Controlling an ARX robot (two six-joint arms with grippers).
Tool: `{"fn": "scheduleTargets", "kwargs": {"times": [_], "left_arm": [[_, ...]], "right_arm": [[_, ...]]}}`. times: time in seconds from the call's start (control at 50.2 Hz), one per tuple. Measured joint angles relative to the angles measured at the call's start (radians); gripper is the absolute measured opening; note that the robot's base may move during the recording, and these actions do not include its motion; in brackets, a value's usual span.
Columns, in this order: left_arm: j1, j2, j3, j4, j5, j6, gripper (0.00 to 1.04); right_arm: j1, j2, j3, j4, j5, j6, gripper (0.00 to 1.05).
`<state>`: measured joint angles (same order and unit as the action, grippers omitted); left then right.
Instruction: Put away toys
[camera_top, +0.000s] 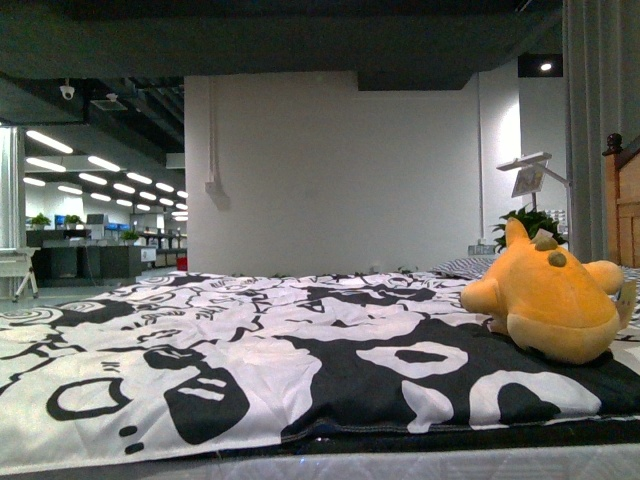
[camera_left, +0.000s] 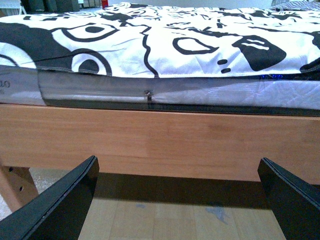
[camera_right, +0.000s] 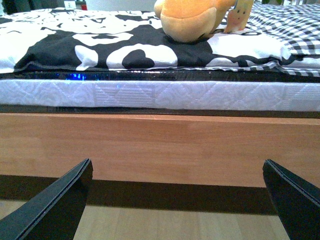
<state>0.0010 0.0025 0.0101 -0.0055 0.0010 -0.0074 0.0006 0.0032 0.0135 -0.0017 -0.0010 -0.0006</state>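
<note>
left gripper and right gripper hang wide, empty, below the mattress; the orange plush toy sits up beyond the right one, so likely its pick.

Looks black and plain all over: two flat, smooth fingers with slanted edges on the left gripper, and two just like them on the right gripper.

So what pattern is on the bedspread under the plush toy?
The bedspread has a black-and-white doodle print, clearest in the front view.
</note>
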Motion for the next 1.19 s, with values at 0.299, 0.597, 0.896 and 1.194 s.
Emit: {"fn": "scheduleTargets", "kwargs": {"times": [0.299, 0.597, 0.896, 1.194], "left_arm": [[0.0, 0.0, 0.0, 0.0, -0.001, 0.0, 0.99], [0.0, 0.0, 0.0, 0.0, -0.001, 0.0, 0.99], [0.0, 0.0, 0.0, 0.0, -0.001, 0.0, 0.99], [0.0, 0.0, 0.0, 0.0, 0.0, 0.0, 0.99]], "right_arm": [[0.0, 0.0, 0.0, 0.0, 0.0, 0.0, 1.04], [0.0, 0.002, 0.0, 0.0, 0.0, 0.0, 1.04], [-0.195, 0.325, 0.142, 0.252, -0.134, 0.147, 1.04], [-0.101, 0.747, 0.443, 0.469, -0.117, 0.196, 1.04]]}}
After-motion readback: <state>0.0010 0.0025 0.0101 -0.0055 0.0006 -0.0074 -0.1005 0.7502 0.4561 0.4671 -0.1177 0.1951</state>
